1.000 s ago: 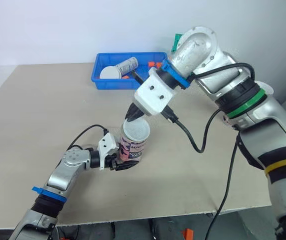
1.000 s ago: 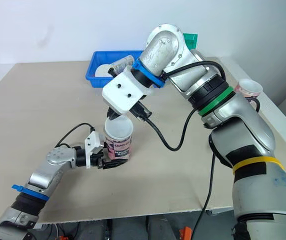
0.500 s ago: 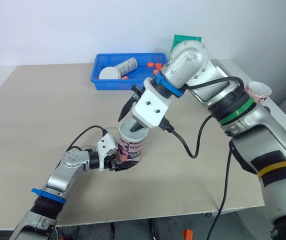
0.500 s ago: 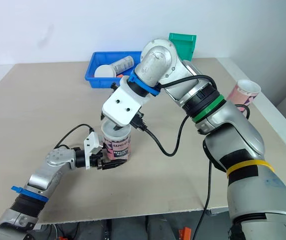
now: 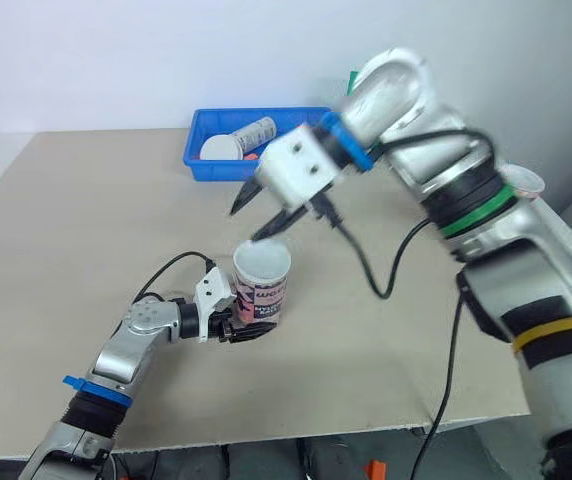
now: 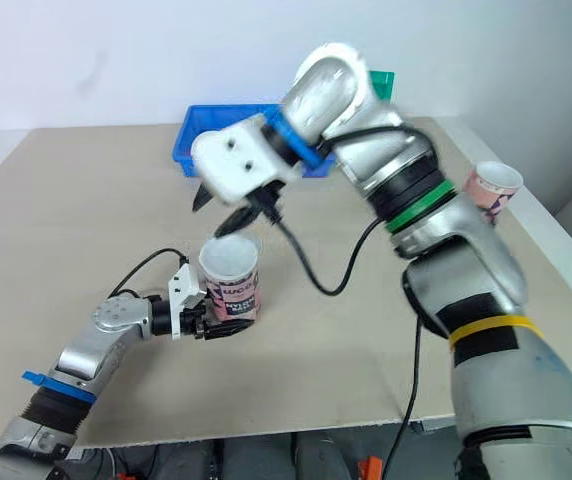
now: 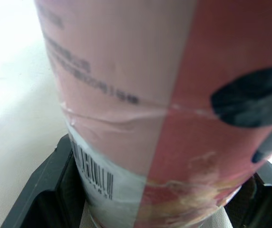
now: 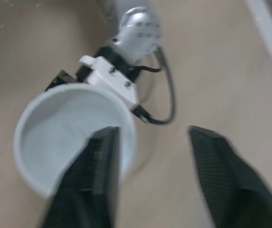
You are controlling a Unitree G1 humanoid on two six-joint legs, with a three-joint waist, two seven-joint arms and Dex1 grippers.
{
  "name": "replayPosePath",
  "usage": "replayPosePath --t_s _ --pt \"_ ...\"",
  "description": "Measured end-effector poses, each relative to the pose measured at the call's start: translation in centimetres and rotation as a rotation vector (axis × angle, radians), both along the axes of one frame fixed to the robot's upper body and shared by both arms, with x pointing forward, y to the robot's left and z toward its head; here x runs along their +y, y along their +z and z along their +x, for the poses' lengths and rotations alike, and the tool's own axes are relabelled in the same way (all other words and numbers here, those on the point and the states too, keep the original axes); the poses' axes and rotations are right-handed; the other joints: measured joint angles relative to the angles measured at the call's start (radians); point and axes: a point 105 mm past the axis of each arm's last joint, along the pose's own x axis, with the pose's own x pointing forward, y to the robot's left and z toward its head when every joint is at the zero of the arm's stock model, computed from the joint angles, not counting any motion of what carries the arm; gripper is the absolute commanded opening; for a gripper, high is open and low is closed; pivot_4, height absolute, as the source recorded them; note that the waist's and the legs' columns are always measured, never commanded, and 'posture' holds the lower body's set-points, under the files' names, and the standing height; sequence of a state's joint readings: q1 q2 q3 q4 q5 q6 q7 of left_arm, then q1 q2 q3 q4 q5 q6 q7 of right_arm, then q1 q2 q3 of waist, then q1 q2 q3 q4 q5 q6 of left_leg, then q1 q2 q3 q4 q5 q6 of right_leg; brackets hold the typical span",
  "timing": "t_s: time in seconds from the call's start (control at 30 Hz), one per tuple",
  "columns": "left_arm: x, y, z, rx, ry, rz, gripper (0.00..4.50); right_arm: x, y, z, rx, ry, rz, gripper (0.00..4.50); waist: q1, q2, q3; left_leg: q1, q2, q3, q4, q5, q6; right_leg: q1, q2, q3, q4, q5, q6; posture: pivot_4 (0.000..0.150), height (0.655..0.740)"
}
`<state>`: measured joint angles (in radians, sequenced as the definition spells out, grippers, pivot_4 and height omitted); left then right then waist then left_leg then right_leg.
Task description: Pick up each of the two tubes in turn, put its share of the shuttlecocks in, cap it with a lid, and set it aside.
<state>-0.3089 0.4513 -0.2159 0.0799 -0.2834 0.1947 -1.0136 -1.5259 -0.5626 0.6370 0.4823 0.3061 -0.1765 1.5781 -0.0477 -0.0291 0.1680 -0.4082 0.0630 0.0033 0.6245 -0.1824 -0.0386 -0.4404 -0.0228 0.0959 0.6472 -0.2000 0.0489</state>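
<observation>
Lifted clear, right jaws gape above tube; left jaws clamp it.

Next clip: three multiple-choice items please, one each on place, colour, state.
1. Where is the upright tube?
A. on a chair
B. in the left gripper
C. on the floor

2. What colour is the bin holding the lying tube?
A. red
B. blue
C. yellow

3. The right gripper is:
A. shut on a lid
B. shut on the upright tube
C. open

Key: 1 B, gripped at its base; 2 B, blue walls; 3 C, jaws apart, nothing between.
</observation>
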Motion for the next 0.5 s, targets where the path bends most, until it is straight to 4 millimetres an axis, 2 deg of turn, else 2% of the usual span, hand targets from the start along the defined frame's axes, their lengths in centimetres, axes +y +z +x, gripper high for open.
replayPosePath --t_s 0.03,0.1,0.3,0.37,0.4,0.5 --pt "0.0 0.0 0.0 0.0 -0.001 0.0 3.32 -0.4 0.2 0.0 0.002 -0.007 -0.001 0.52 0.0 0.0 0.0 0.0 0.0 0.0 0.0 0.0 0.0 0.0 0.0 0.0 0.0 0.0 0.0 0.15 0.7037" --pt "0.2 0.2 0.1 -0.005 0.002 -0.001 3.32 -1.0 -0.3 -0.3 0.04 -0.008 -0.025 0.13 0.0 0.001 0.0 0.001 0.0 0.0 -0.001 0.0 0.0 0.0 0.0 0.0 0.0 0.0 0.0 0.15 0.7037" --pt "0.1 0.1 0.2 -0.002 0.001 0.001 3.32 -0.6 -2.5 -1.3 0.089 0.047 -0.09 0.13 -0.001 0.002 0.0 0.001 0.0 0.0 0.001 0.0 0.0 0.0 0.0 0.0 0.0 0.0 0.0 0.15 0.7037" --pt "0.1 0.1 0.2 -0.002 0.0 0.001 3.32 -0.5 -3.5 -1.2 0.097 0.045 -0.113 0.13 0.0 0.002 0.0 0.001 0.0 0.0 0.001 0.0 0.0 0.0 0.0 0.001 0.0 0.0 0.0 0.15 0.7037" --pt "0.1 0.1 0.2 -0.001 -0.001 0.001 3.32 -0.4 -5.0 -1.2 0.109 0.045 -0.157 0.13 0.0 0.002 0.0 0.0 0.0 0.0 0.0 0.0 0.0 0.0 0.0 0.0 0.0 0.0 0.0 0.15 0.7037" --pt "0.1 0.1 0.2 0.0 -0.001 0.0 3.32 0.2 -5.9 -1.2 0.09 0.064 -0.184 0.13 0.0 0.002 -0.001 0.001 0.0 0.0 0.0 0.0 0.0 0.0 0.0 0.0 0.001 0.0 0.0 0.15 0.7037"
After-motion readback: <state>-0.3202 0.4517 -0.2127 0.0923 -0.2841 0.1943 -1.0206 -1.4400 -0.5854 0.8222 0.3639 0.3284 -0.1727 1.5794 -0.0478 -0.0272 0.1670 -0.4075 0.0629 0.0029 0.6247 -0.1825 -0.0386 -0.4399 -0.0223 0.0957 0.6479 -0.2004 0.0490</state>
